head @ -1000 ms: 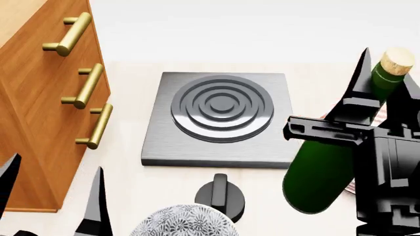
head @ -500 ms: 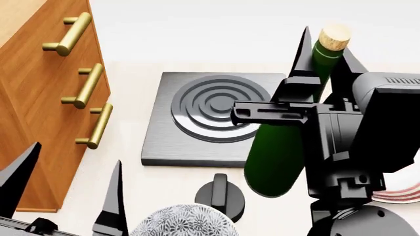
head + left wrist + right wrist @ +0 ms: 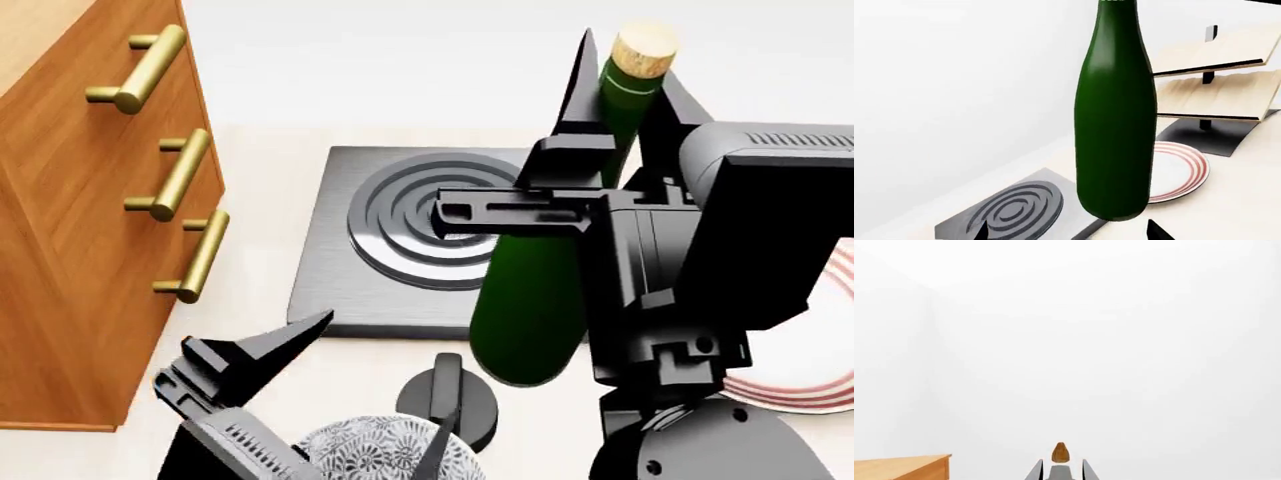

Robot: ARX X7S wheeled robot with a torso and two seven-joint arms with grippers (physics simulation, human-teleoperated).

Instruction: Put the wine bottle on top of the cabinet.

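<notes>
The wine bottle [image 3: 529, 318], dark green with a tan cork, hangs upright over the right edge of the grey hob [image 3: 400, 240]. My right gripper [image 3: 625, 92] is shut on its neck, just under the cork. In the right wrist view the cork [image 3: 1060, 452] shows between the two fingers of the right gripper [image 3: 1061, 471]. The left wrist view has the bottle's body [image 3: 1114, 125] just ahead of my open left gripper [image 3: 1066, 232]. That left gripper [image 3: 383, 372] sits low, by the patterned bowl [image 3: 380, 452]. The orange-brown cabinet [image 3: 80, 200] stands at the left, and its top [image 3: 901, 467] shows in the right wrist view.
A black knob [image 3: 447, 395] lies in front of the hob [image 3: 1011, 212]. A red-striped plate [image 3: 817, 385] lies at the right, also seen as the plate [image 3: 1182, 170] in the left wrist view. A pale wooden slanted rack [image 3: 1217, 75] on a black base stands behind the plate.
My right arm has carried the bottle leftward, from beside the plate to over the hob's right edge. My left gripper has moved up and right towards the bowl and turned.
</notes>
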